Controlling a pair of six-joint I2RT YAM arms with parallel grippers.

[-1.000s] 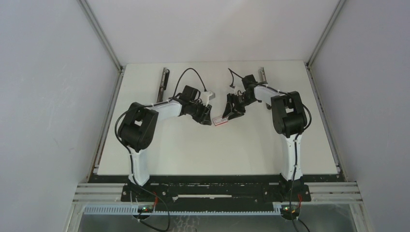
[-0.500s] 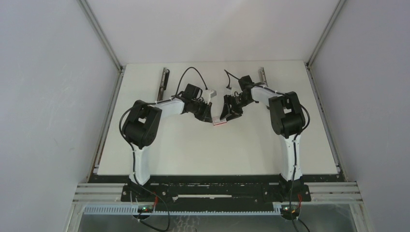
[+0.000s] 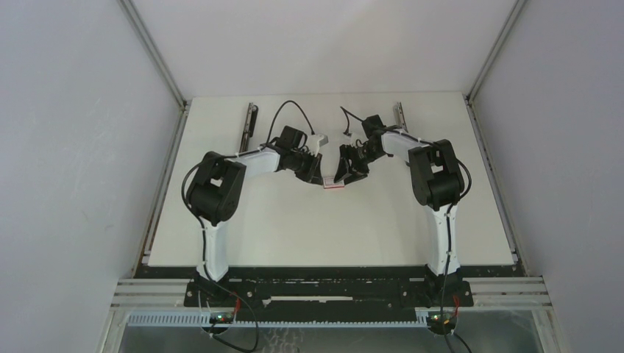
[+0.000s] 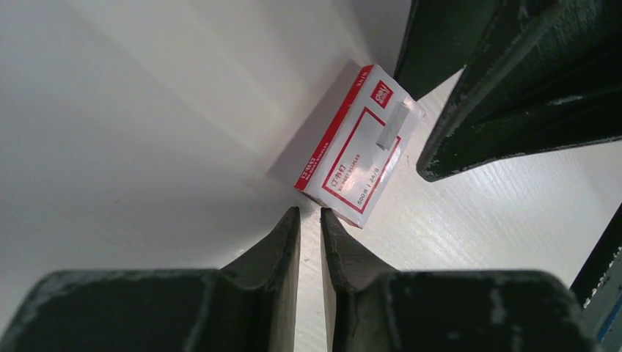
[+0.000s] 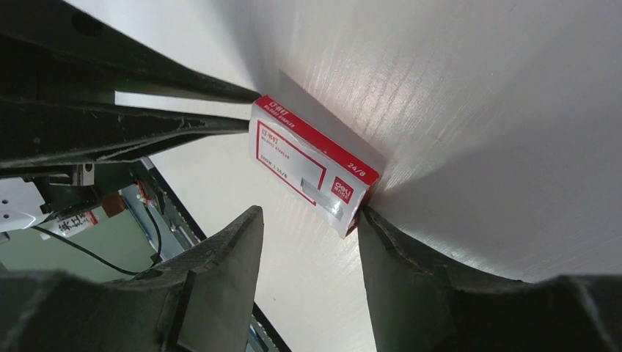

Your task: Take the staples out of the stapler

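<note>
Left gripper [image 4: 309,213] has closed within the last second; its fingers are pressed almost together with nothing visible between them, tips just beside a corner of the red-and-white box [image 4: 352,158]; judged a pick that caught nothing. Right gripper [image 5: 308,214] stays spread, one finger touching the box's end. Only the wrist views show the short grey strip [image 4: 389,130], likely staples, lying on the box; the top view merely places the box mid-table between the arms.

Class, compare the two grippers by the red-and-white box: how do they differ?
The left gripper has shut jaws; the right gripper has open jaws. The left gripper points at one end of the red-and-white box; the right gripper straddles its other end. Both are black and two-fingered.
</note>
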